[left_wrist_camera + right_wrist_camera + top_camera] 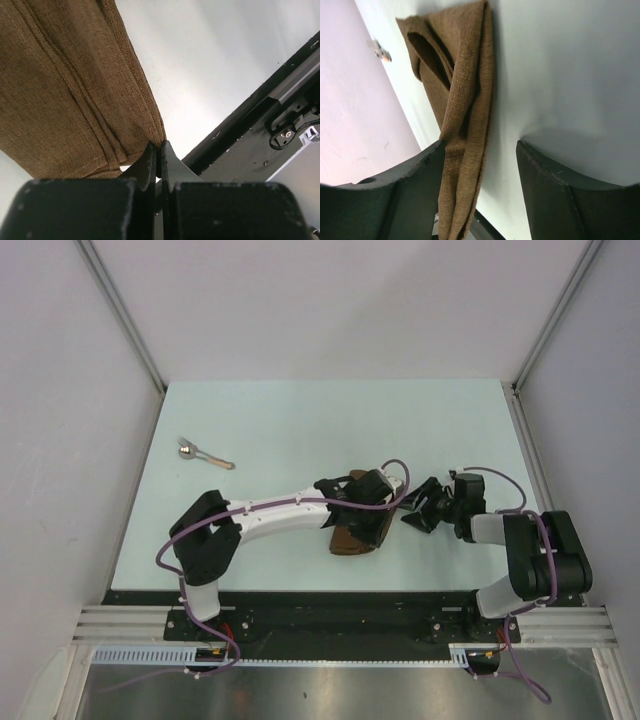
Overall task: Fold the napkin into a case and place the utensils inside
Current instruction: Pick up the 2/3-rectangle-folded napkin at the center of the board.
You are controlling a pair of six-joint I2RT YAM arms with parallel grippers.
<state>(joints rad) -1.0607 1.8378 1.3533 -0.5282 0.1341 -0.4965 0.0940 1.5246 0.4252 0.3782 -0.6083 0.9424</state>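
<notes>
walls [300, 300]: pale panels close the work area on three sides, with metal posts in the far corners.
table [300, 420]: pale greenish-white top with a black rail [330, 605] along its near edge, where both arm bases sit.
left arm [270, 512]: white links with black joints and a purple cable. It stretches from the near left to the middle of the table and ends over the napkin.
right arm [530, 560]: folded at the near right, with its wrist pointing left toward the napkin.
napkin [355, 537]: dark-brown woven cloth folded in several layers into a narrow, long shape. It lies near the middle of the table, a little toward the near edge. The right wrist view shows a pocket-like opening at its far end.
left gripper [158, 150]: jaws pressed together, pinching a corner of the napkin's edge between the tips.
right gripper [480, 150]: jaws apart, low over the table. The napkin's long side runs down between them, close against one finger [415, 170], with bare table before the other. Whether that finger touches the cloth cannot be told.
utensils [200, 453]: shiny silver head and slim tan handle, lying on the far left of the table, well apart from the napkin and both grippers. How many pieces there are cannot be told.
</notes>
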